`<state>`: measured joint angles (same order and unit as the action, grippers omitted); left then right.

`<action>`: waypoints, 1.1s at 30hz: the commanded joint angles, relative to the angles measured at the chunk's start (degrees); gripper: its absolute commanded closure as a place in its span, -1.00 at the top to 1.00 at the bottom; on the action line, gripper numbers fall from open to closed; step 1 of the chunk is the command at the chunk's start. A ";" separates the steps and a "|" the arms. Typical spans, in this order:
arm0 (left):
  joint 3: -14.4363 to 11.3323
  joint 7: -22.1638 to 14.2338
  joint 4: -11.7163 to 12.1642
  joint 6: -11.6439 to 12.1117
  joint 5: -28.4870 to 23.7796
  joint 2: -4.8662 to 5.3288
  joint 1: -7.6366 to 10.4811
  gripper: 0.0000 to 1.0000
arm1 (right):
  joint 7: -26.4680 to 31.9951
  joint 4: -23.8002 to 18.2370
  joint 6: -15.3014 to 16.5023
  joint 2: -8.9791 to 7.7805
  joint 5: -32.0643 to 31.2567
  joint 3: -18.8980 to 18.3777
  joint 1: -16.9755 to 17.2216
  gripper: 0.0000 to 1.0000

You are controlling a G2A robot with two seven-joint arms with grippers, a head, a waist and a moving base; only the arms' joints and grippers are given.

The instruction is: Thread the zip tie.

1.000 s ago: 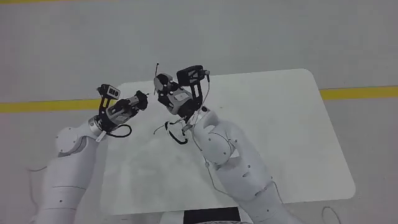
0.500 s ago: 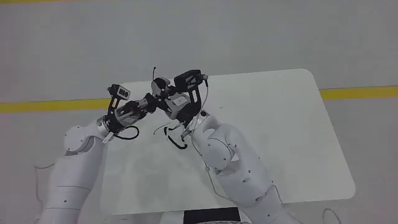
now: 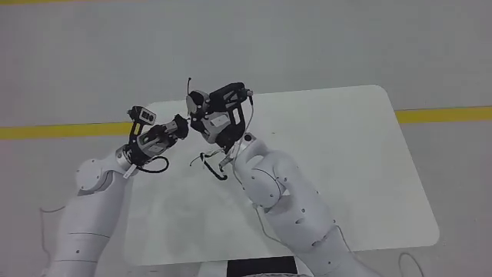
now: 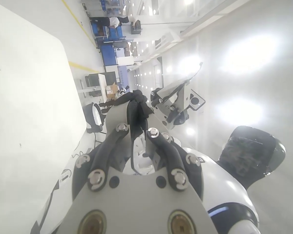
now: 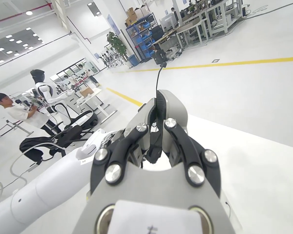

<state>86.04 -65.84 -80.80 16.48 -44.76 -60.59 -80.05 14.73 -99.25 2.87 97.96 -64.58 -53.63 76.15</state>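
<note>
Thin black plastic zip tie (image 5: 158,81), smooth matt white table (image 3: 346,161), right gripper (image 5: 158,101) with black links, shiny metal pins

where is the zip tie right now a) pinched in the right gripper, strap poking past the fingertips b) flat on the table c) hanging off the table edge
a: the right wrist view shows the zip tie clamped in the shut right gripper, strap rising past its tips.
</note>
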 commanded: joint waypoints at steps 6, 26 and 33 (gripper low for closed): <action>0.37 -0.61 0.32 0.42 0.19 0.14 0.16 -1.00 | 0.71 0.69 -0.60 -0.02 -0.54 0.27 -0.51 -1.00; 0.37 -0.61 0.32 0.42 0.19 0.14 0.16 -1.00 | -2.65 4.53 -3.76 0.22 -4.37 4.03 -2.07 -1.00; 0.37 -0.61 0.32 0.42 0.19 0.14 0.16 -1.00 | -4.00 4.10 -3.78 -0.21 -6.05 3.62 -1.34 -1.00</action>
<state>86.40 -66.44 -80.47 16.90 -44.57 -60.45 -79.89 10.72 -95.11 -0.89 97.80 -70.43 -49.99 74.78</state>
